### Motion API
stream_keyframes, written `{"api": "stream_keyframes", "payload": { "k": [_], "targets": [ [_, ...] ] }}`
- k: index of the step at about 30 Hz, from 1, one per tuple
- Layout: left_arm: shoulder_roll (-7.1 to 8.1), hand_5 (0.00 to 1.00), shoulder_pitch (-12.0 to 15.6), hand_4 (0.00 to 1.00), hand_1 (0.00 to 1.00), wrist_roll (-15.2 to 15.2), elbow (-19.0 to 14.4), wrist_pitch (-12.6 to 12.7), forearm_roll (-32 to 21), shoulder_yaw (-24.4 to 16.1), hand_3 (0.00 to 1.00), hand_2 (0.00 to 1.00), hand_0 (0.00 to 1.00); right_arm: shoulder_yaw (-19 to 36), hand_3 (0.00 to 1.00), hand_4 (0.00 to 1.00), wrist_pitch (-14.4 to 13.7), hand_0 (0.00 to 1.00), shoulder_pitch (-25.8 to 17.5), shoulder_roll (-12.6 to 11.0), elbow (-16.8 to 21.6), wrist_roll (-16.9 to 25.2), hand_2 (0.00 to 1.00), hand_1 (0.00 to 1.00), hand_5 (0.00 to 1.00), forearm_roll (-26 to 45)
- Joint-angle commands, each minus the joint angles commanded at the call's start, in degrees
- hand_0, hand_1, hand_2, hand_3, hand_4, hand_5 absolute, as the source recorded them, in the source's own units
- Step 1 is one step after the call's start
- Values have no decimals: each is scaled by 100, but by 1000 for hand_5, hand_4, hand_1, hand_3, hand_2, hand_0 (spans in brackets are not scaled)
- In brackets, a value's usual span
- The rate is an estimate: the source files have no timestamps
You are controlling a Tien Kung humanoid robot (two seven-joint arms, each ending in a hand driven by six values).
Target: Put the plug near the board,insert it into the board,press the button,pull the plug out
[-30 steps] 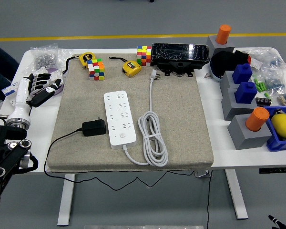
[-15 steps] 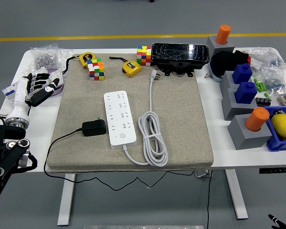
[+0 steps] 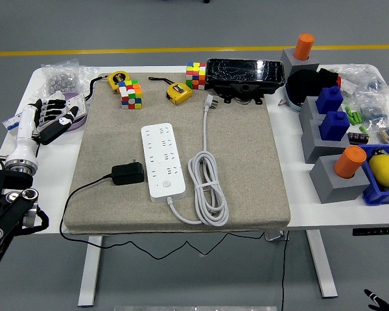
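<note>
A black plug point(image 3: 128, 173) with a thin black cable lies on the beige mat point(image 3: 246, 162), just left of the white power board point(image 3: 163, 160). It is not inserted. The board's button point(image 3: 168, 187) is at its near end. The board's white cord point(image 3: 207, 189) lies coiled to its right, with its own plug point(image 3: 211, 102) at the far side. My left hand point(image 3: 50, 118) hovers over the table's left edge, well left of the mat, fingers relaxed and empty. Only a black tip of my right hand point(image 3: 378, 300) shows at the bottom right corner.
Two colour cubes point(image 3: 131, 93) point(image 3: 195, 74), two yellow tape measures point(image 3: 179, 92), and a black box point(image 3: 245, 74) line the mat's far edge. Grey and blue blocks with orange cylinders point(image 3: 349, 162) and a blue bin point(image 3: 386, 175) stand at the right. Bags of small parts point(image 3: 61, 78) lie far left.
My left hand has drifted a little to the left and farther from me along the table's left edge. The plug and board have not moved.
</note>
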Motion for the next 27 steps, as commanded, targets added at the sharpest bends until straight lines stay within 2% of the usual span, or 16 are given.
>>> {"api": "stream_keyframes", "payload": {
  "k": [20, 27],
  "targets": [
    [97, 380, 123, 794, 664, 10, -67, -58, 63, -219, 585, 649, 659, -113, 617, 983, -4, 580, 29, -74, -30, -11, 686, 673, 522, 21],
    [103, 379, 264, 794, 664, 16, -106, -85, 103, -292, 585, 651, 658, -100, 617, 983, -15, 579, -8, -76, -33, -8, 686, 673, 522, 5]
  ]
}}
